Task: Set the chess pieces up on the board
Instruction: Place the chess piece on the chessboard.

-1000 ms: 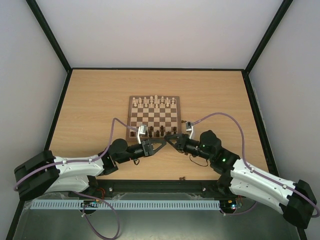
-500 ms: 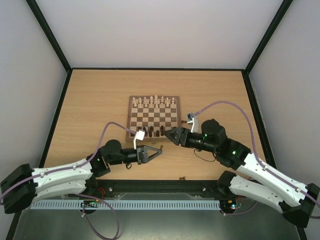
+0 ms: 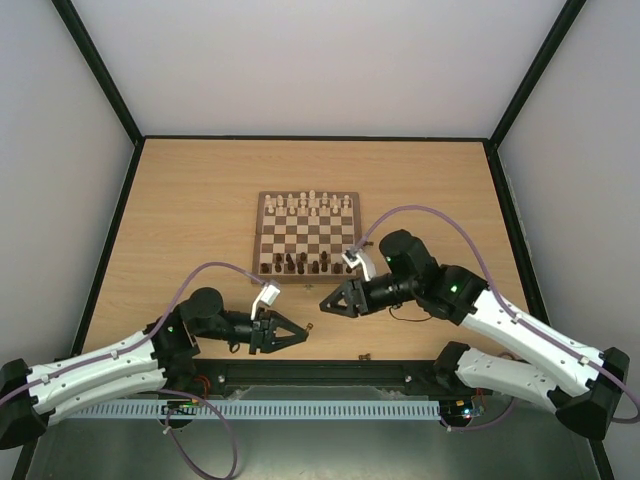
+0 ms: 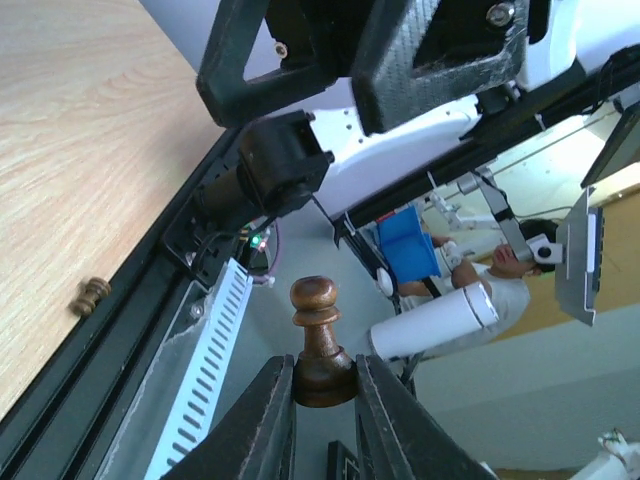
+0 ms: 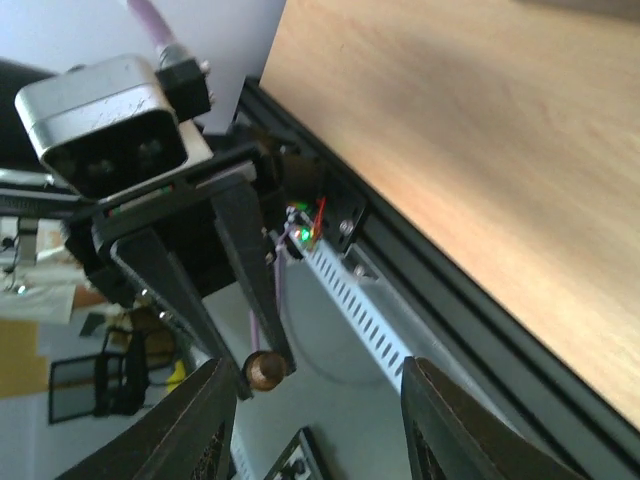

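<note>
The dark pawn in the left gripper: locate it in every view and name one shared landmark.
Top external: the dark pawn is low, just left of centre, at the tip of the left gripper.
Left wrist: bottom centre, pinched at its base.
Right wrist: lower left, between the left gripper's dark fingers.
Shared landmark: the slotted white strip along the front rail.

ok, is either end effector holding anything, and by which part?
Left end effector pinches a small dark brown wooden pawn by its round base, head sticking out. Right end effector is open, holding nothing.
</note>
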Available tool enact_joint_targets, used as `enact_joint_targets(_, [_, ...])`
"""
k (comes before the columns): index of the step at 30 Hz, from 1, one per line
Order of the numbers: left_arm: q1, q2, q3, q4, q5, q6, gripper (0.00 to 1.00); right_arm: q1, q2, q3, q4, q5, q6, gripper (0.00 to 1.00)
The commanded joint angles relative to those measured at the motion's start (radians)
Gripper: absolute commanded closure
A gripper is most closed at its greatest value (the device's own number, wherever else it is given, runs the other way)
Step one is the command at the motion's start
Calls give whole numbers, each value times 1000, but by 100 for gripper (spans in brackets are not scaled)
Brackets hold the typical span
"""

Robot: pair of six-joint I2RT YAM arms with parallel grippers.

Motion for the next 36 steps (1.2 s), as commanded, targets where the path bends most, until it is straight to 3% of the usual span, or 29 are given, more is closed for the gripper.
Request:
enact_joint_targets(1, [-8, -9, -12, -64, 77, 33, 81, 10, 22, -2, -33, -200, -43, 54])
enact_joint_targets(15, [-10, 12, -10, -53, 93, 53, 81, 43, 118, -17, -20, -295, -91, 61])
enact_joint_targets(27, [-10, 20, -13, -39, 100, 57, 81, 138, 198, -4, 15, -286, -99, 63])
enact_joint_targets(36, [-11, 4, -25, -31, 105, 50, 82, 144, 227, 17, 21, -265, -103, 67])
